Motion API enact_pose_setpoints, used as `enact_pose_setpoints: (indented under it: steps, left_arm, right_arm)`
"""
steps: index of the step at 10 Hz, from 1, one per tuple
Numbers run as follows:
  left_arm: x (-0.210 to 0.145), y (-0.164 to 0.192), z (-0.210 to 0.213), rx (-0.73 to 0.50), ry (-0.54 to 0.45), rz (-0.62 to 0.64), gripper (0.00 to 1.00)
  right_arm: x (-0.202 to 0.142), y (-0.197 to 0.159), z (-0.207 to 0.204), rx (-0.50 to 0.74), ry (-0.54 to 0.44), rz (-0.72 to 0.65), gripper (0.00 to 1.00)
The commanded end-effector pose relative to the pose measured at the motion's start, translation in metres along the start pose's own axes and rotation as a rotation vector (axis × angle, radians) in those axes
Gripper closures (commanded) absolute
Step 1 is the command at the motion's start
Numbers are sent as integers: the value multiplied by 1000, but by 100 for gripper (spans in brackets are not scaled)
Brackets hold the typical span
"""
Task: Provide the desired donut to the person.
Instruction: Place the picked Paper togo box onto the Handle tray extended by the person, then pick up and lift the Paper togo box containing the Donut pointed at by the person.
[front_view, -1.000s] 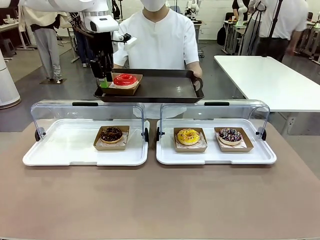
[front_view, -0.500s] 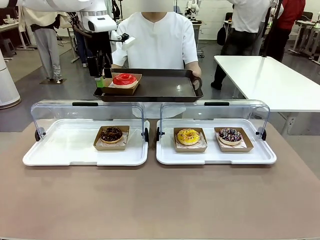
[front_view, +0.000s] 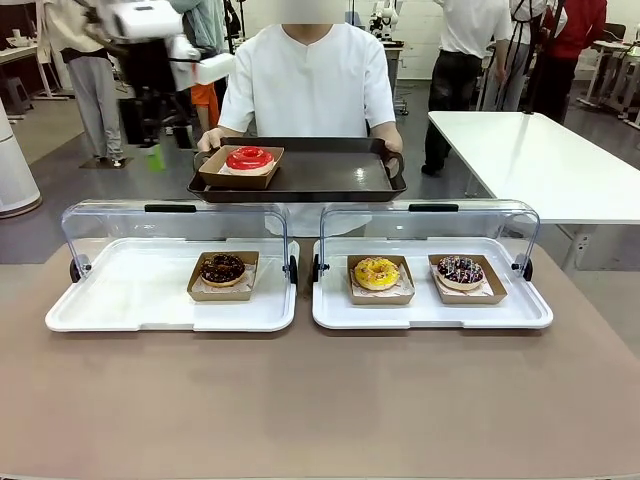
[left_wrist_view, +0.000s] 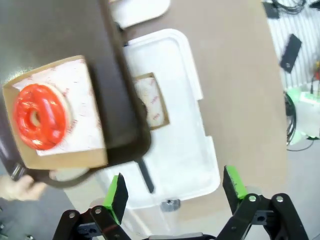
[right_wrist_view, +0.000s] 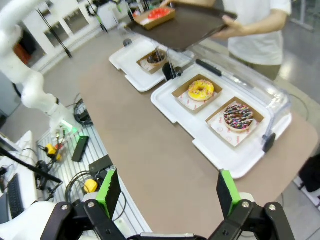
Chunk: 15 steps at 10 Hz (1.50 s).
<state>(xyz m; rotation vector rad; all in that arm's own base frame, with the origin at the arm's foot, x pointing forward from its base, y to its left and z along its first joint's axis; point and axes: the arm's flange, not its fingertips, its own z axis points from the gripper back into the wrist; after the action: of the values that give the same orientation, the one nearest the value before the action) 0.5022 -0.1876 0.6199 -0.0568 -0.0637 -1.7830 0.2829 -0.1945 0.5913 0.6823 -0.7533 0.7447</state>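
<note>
Green-padded right gripper (right_wrist_view: 167, 192) hangs spread and empty at the brown table's (front_view: 320, 400) near side. Farther off, the left gripper (left_wrist_view: 175, 185), also wide and empty, hovers beside the person's (front_view: 310, 90) dark rectangular tray (front_view: 340, 178). There the red-glazed ring donut (front_view: 250, 158) sits in its cardboard box (front_view: 215, 172); delivery looks complete.

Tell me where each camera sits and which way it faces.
Front: fixed at the robot's table edge, facing the person holding a dark tray; left arm blurred, upper left.
Left wrist: high beside that tray, looking down on the red donut; the open left end effector at the bottom edge.
Right wrist: raised off the near side, looking over the yellow donut toward the person; the open right end effector at the bottom.
Shared: all three show the red donut on the tray.
</note>
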Motion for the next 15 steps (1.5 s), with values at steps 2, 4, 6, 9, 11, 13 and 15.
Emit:
enact_pose_setpoints:
  steps: [2, 4, 6, 9, 11, 13, 15]
  left_arm:
    - [-45, -82, -18, 42, -36, -11, 1]
    - [-73, -107, -22, 48, -57, 23, 1]
    - [-89, -116, -29, 65, -80, 88, 1]
    - [-91, -115, -23, 28, -40, 74, 1]
    - [-91, -115, -23, 28, -40, 74, 1]
    - [-91, -115, -23, 28, -40, 74, 1]
    - [-91, -115, -23, 28, -40, 74, 1]
  right_arm:
    - [1, 0, 0, 9, -15, 13, 0]
    - [1, 0, 0, 9, -15, 13, 0]
    - [1, 0, 0, 9, -15, 13, 0]
    - [1, 0, 0, 9, -15, 13, 0]
    - [1, 0, 0, 9, -15, 13, 0]
    - [1, 0, 0, 9, -15, 13, 0]
    - [1, 0, 0, 9, -15, 13, 0]
